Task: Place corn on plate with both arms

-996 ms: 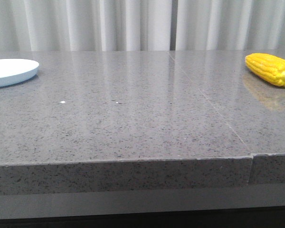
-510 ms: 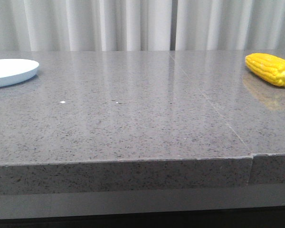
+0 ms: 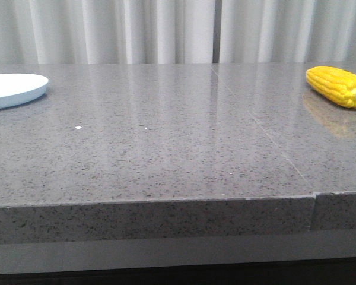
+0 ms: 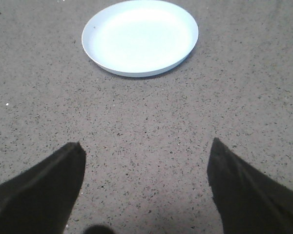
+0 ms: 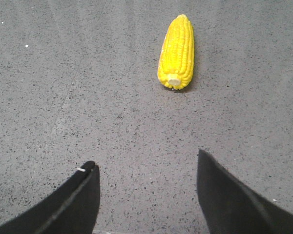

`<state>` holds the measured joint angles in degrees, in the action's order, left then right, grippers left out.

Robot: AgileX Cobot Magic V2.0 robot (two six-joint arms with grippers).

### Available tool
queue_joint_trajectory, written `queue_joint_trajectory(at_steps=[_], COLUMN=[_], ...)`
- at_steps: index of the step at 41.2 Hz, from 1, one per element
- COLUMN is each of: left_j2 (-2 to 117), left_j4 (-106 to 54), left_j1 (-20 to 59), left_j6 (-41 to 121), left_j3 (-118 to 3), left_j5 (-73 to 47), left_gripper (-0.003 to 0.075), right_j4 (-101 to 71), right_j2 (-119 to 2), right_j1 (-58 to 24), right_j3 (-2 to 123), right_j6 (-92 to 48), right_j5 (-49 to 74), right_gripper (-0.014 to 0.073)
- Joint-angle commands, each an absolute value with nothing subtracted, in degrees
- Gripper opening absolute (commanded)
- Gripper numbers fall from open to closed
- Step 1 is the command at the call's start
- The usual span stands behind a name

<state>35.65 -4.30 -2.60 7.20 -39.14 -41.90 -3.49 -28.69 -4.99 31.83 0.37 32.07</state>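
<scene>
The yellow corn (image 3: 338, 86) lies on the grey stone table at the far right, its pale stub end toward the right edge. In the right wrist view the corn (image 5: 176, 51) lies ahead of my right gripper (image 5: 146, 163), which is open and empty, well short of it. The pale plate (image 3: 12, 89) sits empty at the far left of the table. In the left wrist view the plate (image 4: 139, 37) lies ahead of my left gripper (image 4: 145, 146), which is open and empty. Neither gripper shows in the front view.
The grey speckled table (image 3: 166, 154) has a seam (image 3: 267, 136) running from the back toward its front edge. A small white speck (image 3: 78, 127) lies left of centre. White curtains (image 3: 178, 29) hang behind.
</scene>
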Motion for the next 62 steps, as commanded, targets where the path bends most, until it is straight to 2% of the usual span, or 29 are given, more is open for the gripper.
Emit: queue_joint_trajectory(at_steps=[1, 11, 17, 20, 29, 36, 47, 58, 60, 62], left_j2=[40.93, 55.98, 65.21, 69.87, 82.61, 90.88, 99.70, 102.21, 102.33, 102.45], left_j4=[-4.81, -3.42, -3.69, -6.43, -28.20, -29.23, -29.23, -29.23, -29.23, -29.23], left_j1=[-2.18, -2.83, -6.46, -9.32, -16.74, -16.85, -16.85, -16.85, -16.85, -16.85], left_j6=[6.87, 6.87, 7.18, 8.99, 23.32, 24.15, 24.15, 24.15, 24.15, 24.15], left_j3=[-43.25, -51.66, -58.35, -61.91, -70.54, -76.04, -81.37, -81.37, -81.37, -81.37], left_j5=[-38.94, -38.94, -39.92, -40.47, -41.36, -39.67, -38.42, -35.97, -35.87, -35.87], left_gripper=[0.0515, 0.0515, 0.0515, 0.0515, 0.0515, 0.0515, 0.0514, 0.0513, 0.0503, 0.0460], right_j4=[-3.63, -3.63, -3.63, -3.63, -3.63, -3.63, -3.63, -3.63, -3.63, -3.63], right_j2=[-29.44, -29.44, -29.44, -29.44, -29.44, -29.44, -29.44, -29.44, -29.44, -29.44], right_j1=[-4.77, -4.77, -4.77, -4.77, -4.77, -4.77, -4.77, -4.77, -4.77, -4.77], right_j3=[33.29, 33.29, 33.29, 33.29, 33.29, 33.29, 33.29, 33.29, 33.29, 33.29], right_j6=[0.00, 0.00, 0.00, 0.00, 0.00, 0.00, 0.00, 0.00, 0.00, 0.00], right_j5=[28.44, 28.49, 28.49, 28.49, 28.49, 28.49, 28.49, 28.49, 28.49, 28.49], right_gripper=[0.0469, 0.0469, 0.0469, 0.0469, 0.0469, 0.0469, 0.0469, 0.0469, 0.0469, 0.0469])
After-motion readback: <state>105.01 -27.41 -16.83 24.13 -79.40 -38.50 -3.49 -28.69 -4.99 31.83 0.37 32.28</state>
